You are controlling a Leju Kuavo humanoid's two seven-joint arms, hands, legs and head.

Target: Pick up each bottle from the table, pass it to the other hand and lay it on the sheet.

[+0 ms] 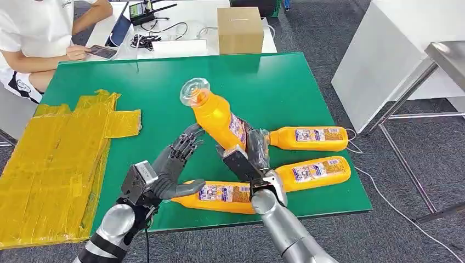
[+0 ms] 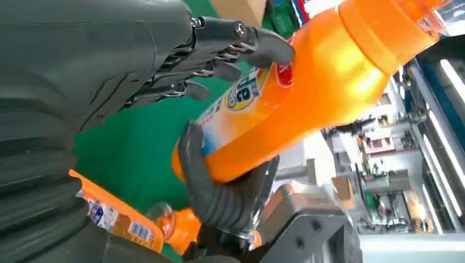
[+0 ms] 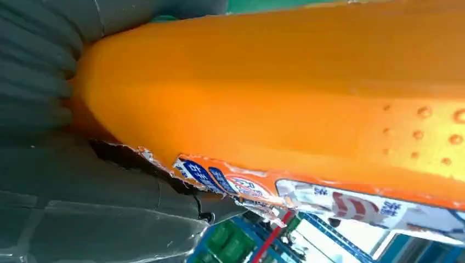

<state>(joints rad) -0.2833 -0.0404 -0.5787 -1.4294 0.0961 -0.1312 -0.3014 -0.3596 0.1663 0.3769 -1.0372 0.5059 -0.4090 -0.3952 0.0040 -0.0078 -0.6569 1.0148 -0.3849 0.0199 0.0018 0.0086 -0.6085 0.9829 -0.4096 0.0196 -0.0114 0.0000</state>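
Glossy orange plastic bottle [image 1: 215, 116], clear cap toward 11 o'clock, lifted over green surface [image 1: 296, 82]; right robot hand [image 1: 248, 154] grasps its base. Left robot hand [image 1: 174, 164] spread, fingertips near bottle. Crinkled yellow sheet [image 1: 52, 159] at 9 o'clock.

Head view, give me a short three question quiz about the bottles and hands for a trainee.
1. True or false: the raised bottle is held by the right hand.
2. How many bottles lie on the green table? A) one B) three C) five
3. Fill in: the left hand has its fingers ____ beside the raised bottle.

Key: 1 true; 2 B; 3 spread.
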